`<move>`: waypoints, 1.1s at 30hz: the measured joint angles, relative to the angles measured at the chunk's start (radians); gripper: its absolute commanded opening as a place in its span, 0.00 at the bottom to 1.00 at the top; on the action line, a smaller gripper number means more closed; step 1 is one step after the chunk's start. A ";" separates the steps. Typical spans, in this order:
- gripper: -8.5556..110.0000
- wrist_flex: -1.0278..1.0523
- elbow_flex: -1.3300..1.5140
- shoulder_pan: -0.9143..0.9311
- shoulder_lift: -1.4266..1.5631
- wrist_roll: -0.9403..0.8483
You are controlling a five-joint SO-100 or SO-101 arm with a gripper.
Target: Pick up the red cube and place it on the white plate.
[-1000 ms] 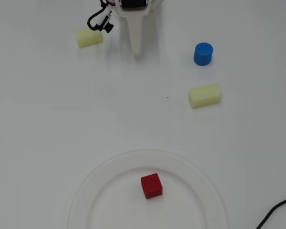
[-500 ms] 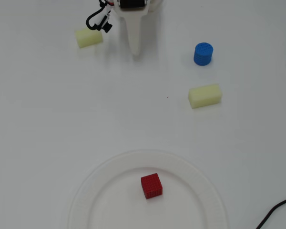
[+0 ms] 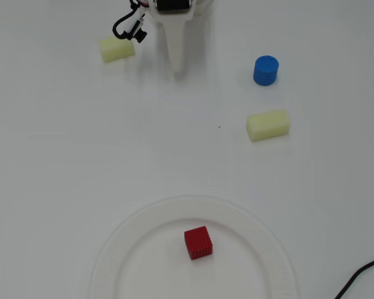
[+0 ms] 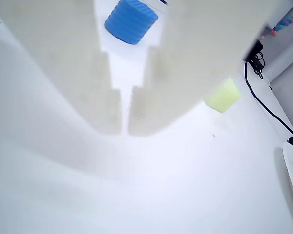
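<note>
Red cube [image 3: 198, 242] rests on the white plate [image 3: 132, 231] at the lower centre of the overhead view — nothing holding it.

Gripper [image 3: 178, 68] sits at the top centre of the overhead view, well apart from the plate; the wrist view shows its fingers [image 4: 83, 92] drawn nearly together with only a thin slit between them, empty. Blue cylinder [image 3: 265, 70] stands at upper right, one pale yellow block [image 3: 268, 124] just below it, another pale yellow block [image 3: 117, 49] at upper left beside the arm's black cable [image 3: 126, 28].
</note>
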 measured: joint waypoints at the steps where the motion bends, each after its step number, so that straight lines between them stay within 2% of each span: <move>1: 0.10 0.000 0.000 0.000 0.000 -0.002; 26: 0.10 0.000 0.000 0.000 0.000 -0.003; 33: 0.10 0.000 0.000 0.000 0.000 0.048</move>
